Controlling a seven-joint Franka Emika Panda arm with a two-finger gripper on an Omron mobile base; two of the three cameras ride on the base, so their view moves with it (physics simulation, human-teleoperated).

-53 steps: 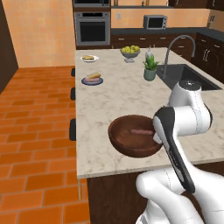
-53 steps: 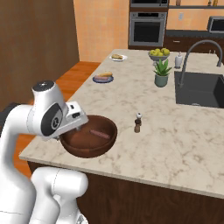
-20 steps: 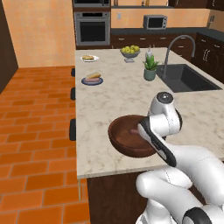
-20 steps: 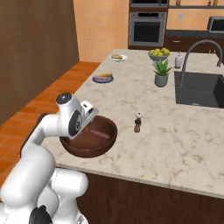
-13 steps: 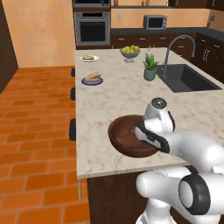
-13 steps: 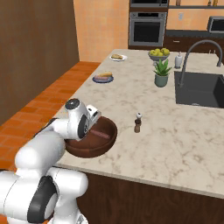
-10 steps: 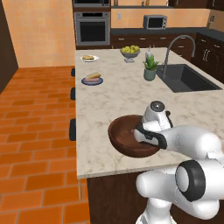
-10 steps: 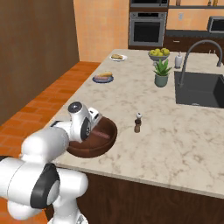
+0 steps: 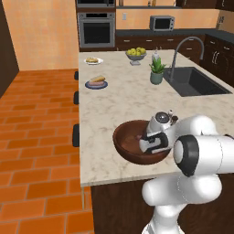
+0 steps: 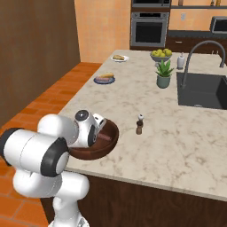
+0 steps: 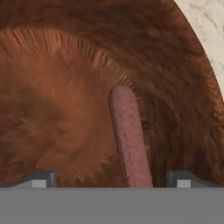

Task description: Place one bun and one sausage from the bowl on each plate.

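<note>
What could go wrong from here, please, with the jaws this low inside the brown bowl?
The sausage lies nearer one fingertip than the other, so a closing gripper might nudge it aside instead of pinching it. It also rests close to the sloping wall of the bowl, where the fingertips could scrape wood or shift the bowl.

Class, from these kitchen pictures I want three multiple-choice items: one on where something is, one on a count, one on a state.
1. Where does the sausage lie?
A. inside the brown bowl
B. on the white plate
C. in the sink

2. How many plates stand at the far end of the counter?
A. one
B. two
C. four

3. How are the end effector fingers set?
A. shut on a bun
B. spread apart either side of the sausage
C. shut on the bowl's rim

Answers: 1 A, the hand view shows it on the bowl's floor. 2 B, a blue-grey plate and a white plate. 3 B, the tips stand wide apart with the sausage between.
</note>
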